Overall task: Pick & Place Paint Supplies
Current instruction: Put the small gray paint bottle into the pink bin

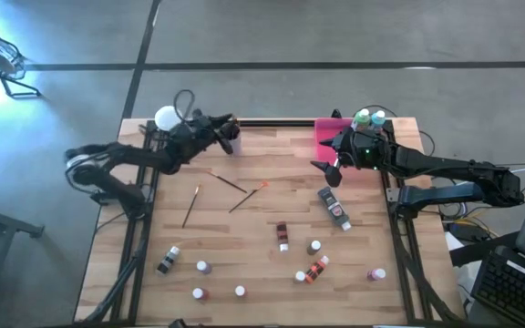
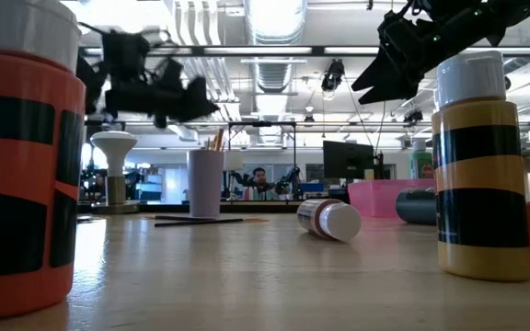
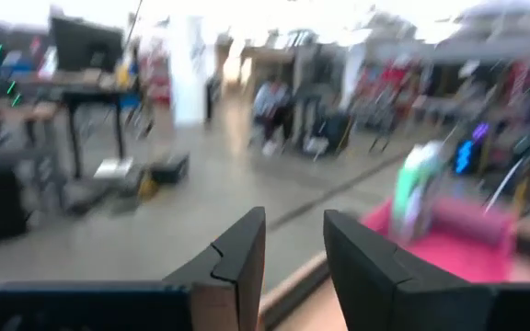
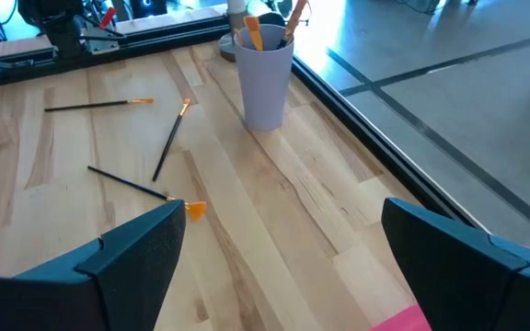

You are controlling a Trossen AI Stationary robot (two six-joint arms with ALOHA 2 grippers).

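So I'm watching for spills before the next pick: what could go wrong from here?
The left gripper hovers close over the lilac cup, which already holds brushes; a careless move could tip it. The right gripper, open, hangs beside the pink tray near a lying tube, which might roll if nudged.

No lettering, brand, number or sign is showing legibly anywhere. The orange bottle with black bands and a white cap point(image 2: 21, 156) and the yellow bottle with black bands and a white cap point(image 2: 479, 170) are presenting only plain stripes. The small white-capped bottle lying on its side point(image 2: 329, 219) is turning no legible label toward the low camera, and the dark monitor in the room behind point(image 2: 346, 158) is displaying nothing legible.
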